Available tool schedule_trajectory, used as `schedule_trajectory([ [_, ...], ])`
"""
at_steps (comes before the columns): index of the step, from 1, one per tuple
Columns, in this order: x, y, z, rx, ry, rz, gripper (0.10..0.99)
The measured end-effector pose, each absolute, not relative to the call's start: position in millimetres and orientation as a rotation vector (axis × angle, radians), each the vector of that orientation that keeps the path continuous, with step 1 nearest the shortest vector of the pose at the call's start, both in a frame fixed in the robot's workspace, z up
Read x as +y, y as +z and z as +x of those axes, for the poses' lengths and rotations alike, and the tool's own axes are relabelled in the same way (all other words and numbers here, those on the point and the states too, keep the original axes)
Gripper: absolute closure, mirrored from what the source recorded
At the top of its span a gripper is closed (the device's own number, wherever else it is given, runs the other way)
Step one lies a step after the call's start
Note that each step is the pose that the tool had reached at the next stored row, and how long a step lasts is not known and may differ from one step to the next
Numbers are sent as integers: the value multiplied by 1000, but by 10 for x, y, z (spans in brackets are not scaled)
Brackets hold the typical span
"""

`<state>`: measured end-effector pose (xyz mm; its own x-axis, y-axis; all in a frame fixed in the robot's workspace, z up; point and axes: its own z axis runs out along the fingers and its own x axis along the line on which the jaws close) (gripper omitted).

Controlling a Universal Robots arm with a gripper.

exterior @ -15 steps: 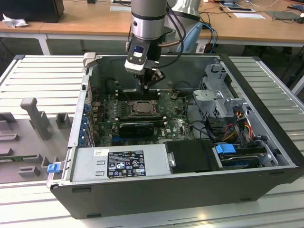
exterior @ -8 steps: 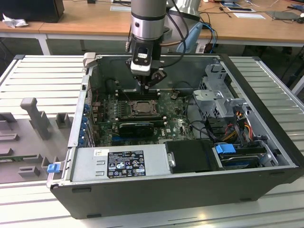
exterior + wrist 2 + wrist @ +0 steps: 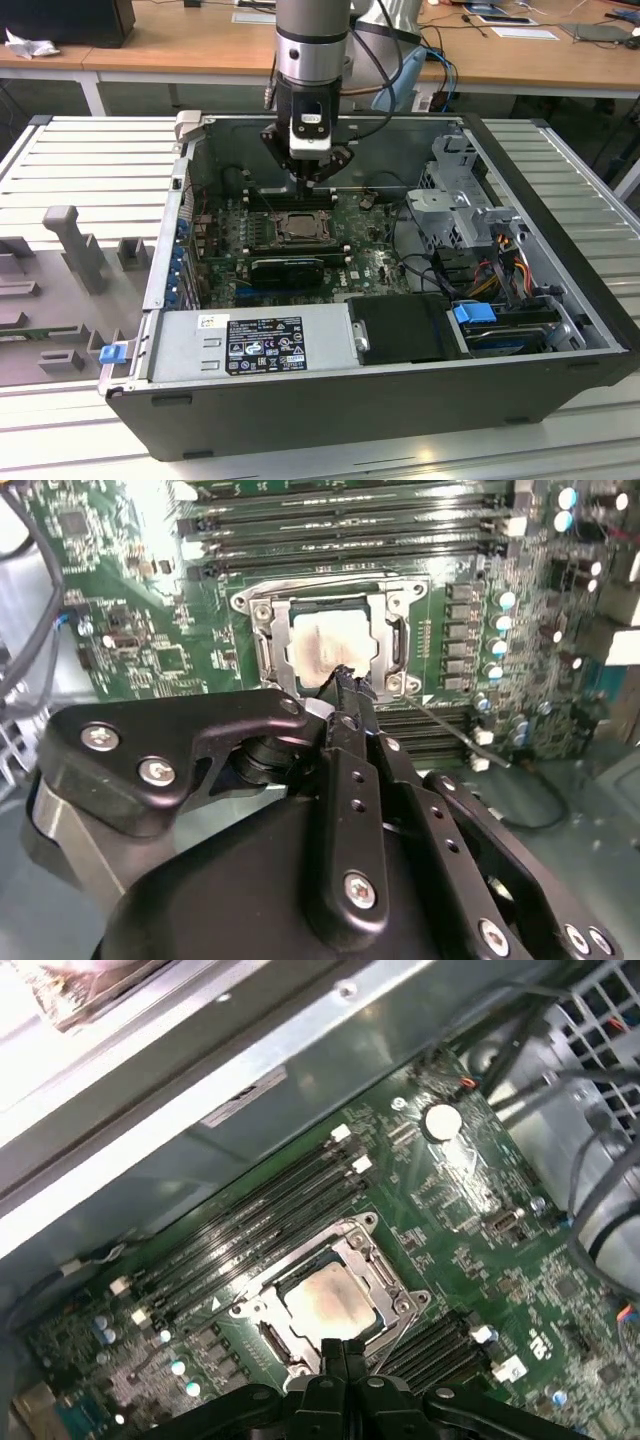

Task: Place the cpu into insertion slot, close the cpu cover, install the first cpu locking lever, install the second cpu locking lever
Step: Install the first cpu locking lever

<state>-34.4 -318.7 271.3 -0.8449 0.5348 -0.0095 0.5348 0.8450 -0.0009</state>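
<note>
The cpu (image 3: 322, 643) (image 3: 328, 1302) lies flat in the insertion slot (image 3: 299, 229) on the green board, its pale metal top showing. The cpu cover (image 3: 392, 632) (image 3: 372, 1257) lies down around it as a silvery frame. A thin metal lever (image 3: 458, 734) sticks out at an angle from one corner of the socket. My gripper (image 3: 309, 186) (image 3: 345, 680) (image 3: 345, 1348) hangs just above the socket's edge, near that corner. Its fingers are shut together with nothing between them. In the second wrist view its black body hides the board on the near side of the socket.
Long black memory slots (image 3: 265, 1218) run beside the socket on two sides. A black card (image 3: 287, 268) sits next to it. The open case holds a power supply (image 3: 250, 344), a drive cage (image 3: 462, 210) and loose cables (image 3: 500, 262). Grey moulded trays (image 3: 70, 250) lie at the exterior view's left.
</note>
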Motion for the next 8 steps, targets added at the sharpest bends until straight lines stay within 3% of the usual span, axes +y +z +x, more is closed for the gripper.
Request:
schedule_trajectory([
  [8,-3187,2713,-344,3078,-4,579,980],
])
